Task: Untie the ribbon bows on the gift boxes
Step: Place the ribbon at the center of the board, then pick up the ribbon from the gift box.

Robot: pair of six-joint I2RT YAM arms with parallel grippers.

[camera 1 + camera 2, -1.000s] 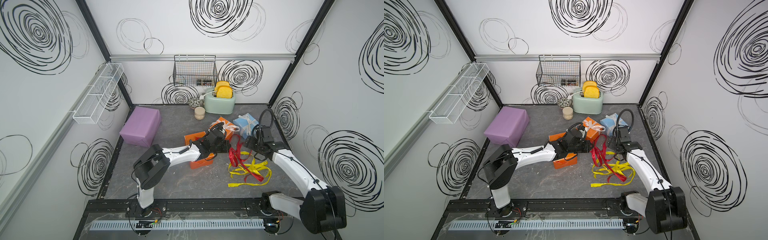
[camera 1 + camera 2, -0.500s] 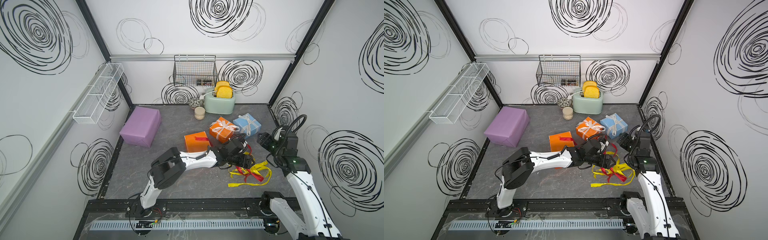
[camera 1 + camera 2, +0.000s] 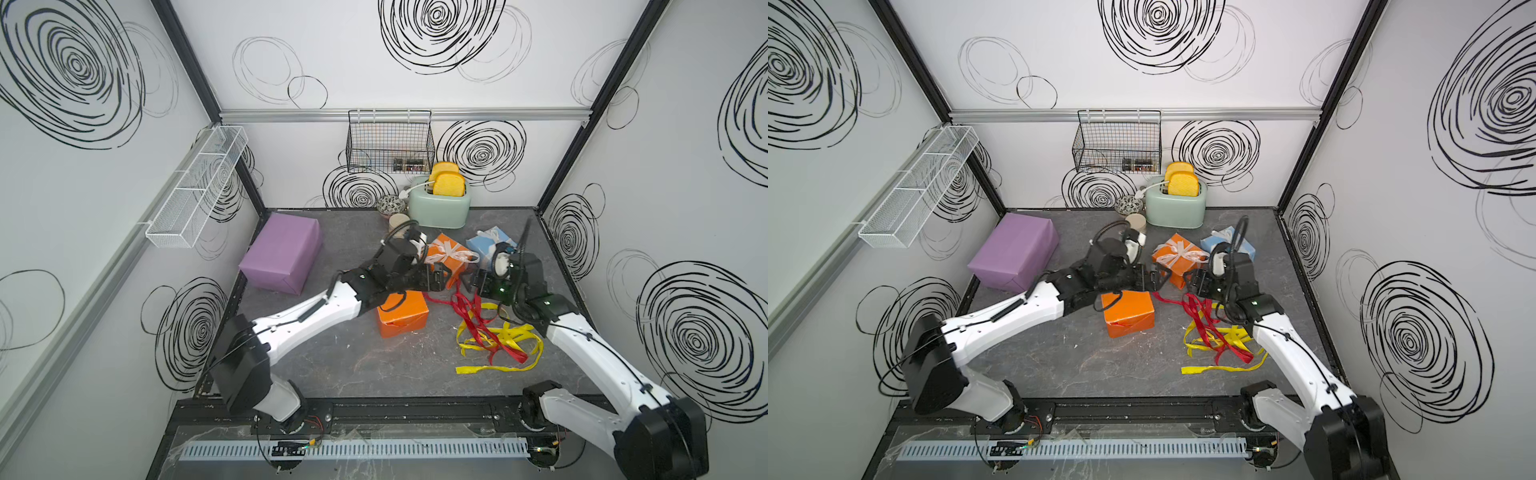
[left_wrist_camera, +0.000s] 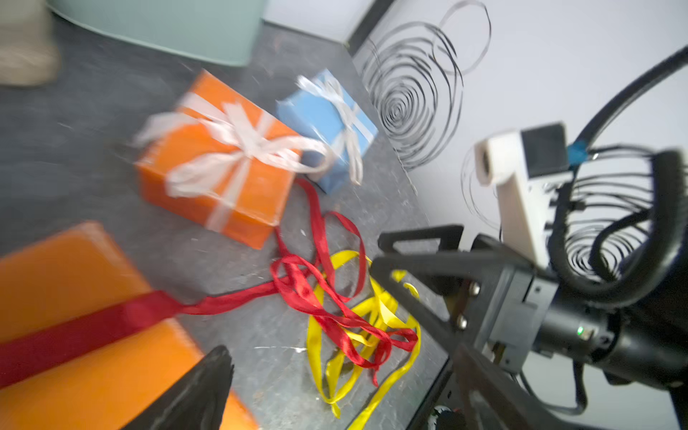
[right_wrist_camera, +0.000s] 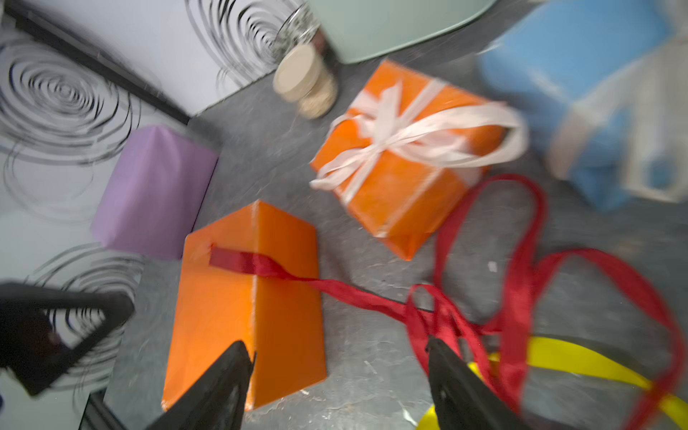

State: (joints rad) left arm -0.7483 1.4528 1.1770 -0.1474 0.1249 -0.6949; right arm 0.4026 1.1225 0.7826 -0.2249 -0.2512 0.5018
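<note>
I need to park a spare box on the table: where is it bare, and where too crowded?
Bare: the front strip bordered by the left arm, the plain orange box and the loose ribbons; also the back patch between the lilac box and the toaster. Crowded: the right side, where the bowed orange box, the blue box and the ribbons bunch.

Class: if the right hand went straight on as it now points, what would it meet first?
Probably the dark red ribbon just ahead of the right hand, then the bow-tied orange box; depth is unclear.
</note>
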